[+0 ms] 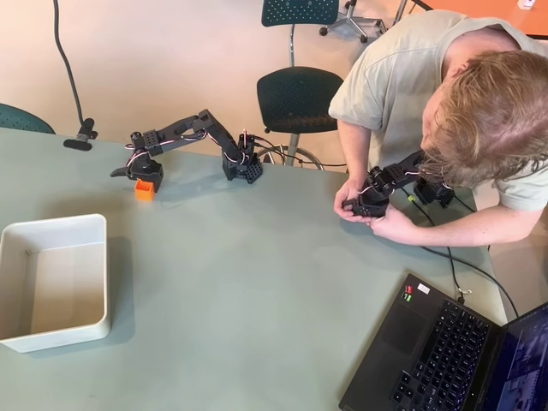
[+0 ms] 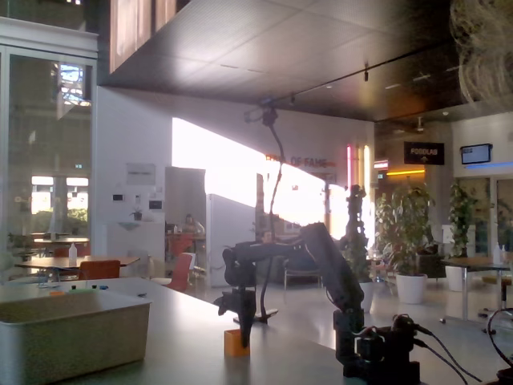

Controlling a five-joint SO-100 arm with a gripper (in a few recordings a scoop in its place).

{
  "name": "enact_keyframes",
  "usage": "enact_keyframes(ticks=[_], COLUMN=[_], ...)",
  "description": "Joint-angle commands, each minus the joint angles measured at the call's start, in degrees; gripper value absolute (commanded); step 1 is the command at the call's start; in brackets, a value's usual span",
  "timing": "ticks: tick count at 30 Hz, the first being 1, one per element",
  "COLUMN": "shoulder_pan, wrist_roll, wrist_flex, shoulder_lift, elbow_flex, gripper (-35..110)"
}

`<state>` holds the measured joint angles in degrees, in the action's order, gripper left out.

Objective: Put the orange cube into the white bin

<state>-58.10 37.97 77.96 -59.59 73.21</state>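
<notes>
The orange cube (image 1: pixel 144 190) (image 2: pixel 235 343) rests on the grey-green table, near its far edge in the overhead view. My black gripper (image 1: pixel 137 175) (image 2: pixel 240 319) points down directly over it, its tips reaching the cube's top. One finger (image 1: pixel 118 172) juts out to the left, so the jaws stand open and do not hold the cube. The white bin (image 1: pixel 96 282) (image 2: pixel 76 337) sits at the left of the table, nearer than the cube in the overhead view, with nothing visible inside it.
My arm's base (image 1: pixel 244 167) (image 2: pixel 377 357) stands at the table's far edge. A person (image 1: pixel 445 94) leans over the right side. A laptop (image 1: pixel 445 355) lies at the near right corner. Bare tabletop lies between cube and bin.
</notes>
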Motion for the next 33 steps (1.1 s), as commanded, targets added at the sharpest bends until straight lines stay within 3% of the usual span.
enact_keyframes(ticks=[1, 19, 28, 33], shoulder_pan=[-0.4, 0.0, -0.1, -0.3], wrist_roll=[0.1, 0.1, 0.0, 0.0], wrist_flex=[0.0, -0.6, -0.6, -0.7], shoulder_lift=[-0.4, 1.8, 0.9, 0.9], elbow_flex=[-1.3, -2.0, -2.1, -2.1], gripper=[91, 90, 64, 60])
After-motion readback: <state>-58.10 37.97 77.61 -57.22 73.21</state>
